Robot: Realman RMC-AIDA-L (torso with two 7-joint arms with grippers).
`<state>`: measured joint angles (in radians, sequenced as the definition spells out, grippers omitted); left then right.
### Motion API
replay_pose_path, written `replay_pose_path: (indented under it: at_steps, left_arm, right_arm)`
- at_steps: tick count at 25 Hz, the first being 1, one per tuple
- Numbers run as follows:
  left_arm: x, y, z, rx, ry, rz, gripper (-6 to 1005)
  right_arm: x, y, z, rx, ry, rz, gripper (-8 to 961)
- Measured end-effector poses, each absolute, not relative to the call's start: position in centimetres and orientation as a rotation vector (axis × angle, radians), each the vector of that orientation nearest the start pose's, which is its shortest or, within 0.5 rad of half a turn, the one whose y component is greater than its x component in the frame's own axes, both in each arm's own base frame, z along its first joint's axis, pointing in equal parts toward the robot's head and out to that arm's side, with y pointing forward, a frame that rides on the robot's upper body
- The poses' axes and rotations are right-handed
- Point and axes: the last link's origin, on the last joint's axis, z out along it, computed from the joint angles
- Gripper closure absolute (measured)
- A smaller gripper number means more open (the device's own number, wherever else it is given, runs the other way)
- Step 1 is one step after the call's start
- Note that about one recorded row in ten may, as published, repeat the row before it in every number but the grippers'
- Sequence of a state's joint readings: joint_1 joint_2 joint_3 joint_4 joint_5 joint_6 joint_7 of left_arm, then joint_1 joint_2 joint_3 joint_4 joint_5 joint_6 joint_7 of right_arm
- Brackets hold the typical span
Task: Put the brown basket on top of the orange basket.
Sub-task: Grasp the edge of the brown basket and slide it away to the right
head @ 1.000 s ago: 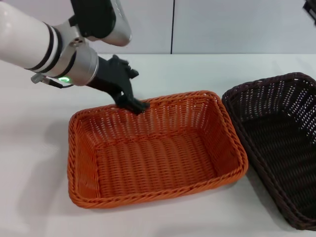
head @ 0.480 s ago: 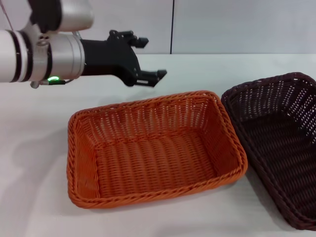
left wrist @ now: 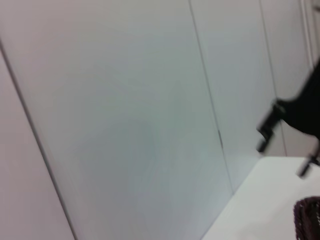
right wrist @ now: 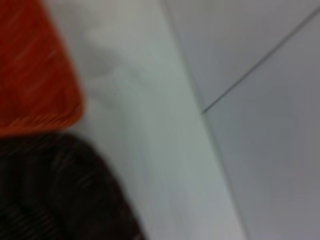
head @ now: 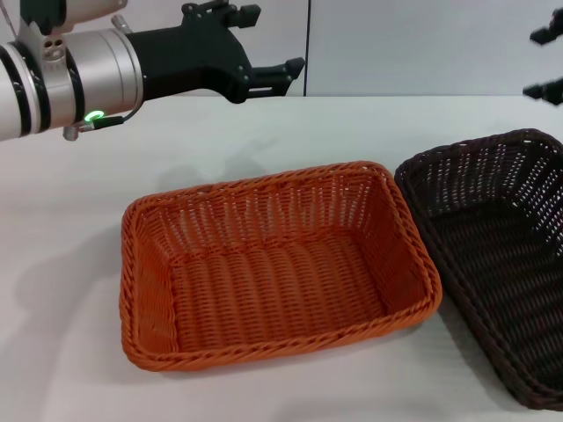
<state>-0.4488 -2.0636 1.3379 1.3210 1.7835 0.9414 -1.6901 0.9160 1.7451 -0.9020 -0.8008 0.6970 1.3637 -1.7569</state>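
The orange basket [head: 273, 264] sits upright on the white table at the middle of the head view. The brown basket [head: 497, 255] stands right beside it on its right, their rims nearly touching, partly cut off by the view's edge. My left gripper [head: 273, 42] is open and empty, raised well above the table behind the orange basket. My right gripper [head: 547, 61] shows at the far right edge, above the brown basket's far end, fingers apart and empty. The right wrist view shows a corner of the orange basket [right wrist: 35, 65] and of the brown basket [right wrist: 55, 190].
The white table [head: 290, 132] runs back to a pale panelled wall [head: 413, 44]. The left wrist view shows that wall [left wrist: 125, 115], my right gripper [left wrist: 287, 145] far off and a bit of the brown basket [left wrist: 308, 217].
My left gripper has let go of the orange basket's far rim and risen up and back, open. My right gripper's fingertips have come into view at the top right. The baskets have not moved.
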Motion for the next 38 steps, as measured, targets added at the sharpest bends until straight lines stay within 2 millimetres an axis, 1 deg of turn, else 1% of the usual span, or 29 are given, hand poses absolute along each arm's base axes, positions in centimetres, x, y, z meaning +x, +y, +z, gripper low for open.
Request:
replay_pose_path:
  at_steps: [2,4,8,12,13,14,17,18,19,24,28,33,37,38]
  left_arm:
    - [-13.1,39.4,3.3,-2.43,-0.116,-0.51,152]
    - [-12.6,39.8,2.6,-2.405,-0.145,-0.549,152]
    - [-12.2,39.9,2.2,-2.405,-0.155,-0.563,152]
    - [-11.5,39.9,1.9,-2.403,-0.169,-0.608,152]
    - [-11.4,39.8,1.8,-2.402,-0.172,-0.619,152]
    - [-11.3,39.8,1.8,-2.401,-0.177,-0.627,152]
    - [-11.3,39.7,1.7,-2.401,-0.187,-0.643,152]
    - [-11.1,39.6,1.5,-2.406,-0.195,-0.657,152]
    - [-11.1,39.6,1.5,-2.406,-0.195,-0.657,152]
    - [-10.7,39.3,1.0,-2.419,-0.199,-0.676,152]
    - [-10.3,39.3,0.6,-2.431,-0.212,-0.685,152]
    - [-10.2,39.2,0.4,-2.436,-0.224,-0.69,152]
    - [-10.4,39.2,0.4,-2.436,-0.231,-0.688,152]
    - [-10.4,39.2,0.4,-2.435,-0.232,-0.687,152]
  right_arm:
    - [19.6,46.7,13.6,-2.626,-0.24,-0.474,212]
    - [19.8,46.5,12.8,-2.642,-0.286,-0.526,212]
    - [20.0,46.4,11.6,-2.662,-0.403,-0.606,212]
    - [20.5,46.3,10.9,-2.671,-0.458,-0.635,213]
    - [20.9,46.3,10.3,-2.664,-0.495,-0.655,213]
    - [20.9,46.3,10.3,-2.664,-0.495,-0.655,213]
    - [21.7,46.4,9.3,-2.655,-0.536,-0.686,214]
    - [22.0,46.5,8.7,-2.653,-0.559,-0.695,214]
    - [22.0,46.5,8.7,-2.653,-0.559,-0.695,214]
    - [22.4,46.5,7.2,-2.627,-0.623,-0.699,215]
    - [22.8,46.5,5.5,-2.62,-0.672,-0.702,215]
    - [22.7,46.2,4.5,-2.642,-0.697,-0.696,216]
    - [22.6,45.8,4.4,-2.674,-0.703,-0.688,216]
    - [22.6,45.5,4.4,-2.704,-0.706,-0.687,216]
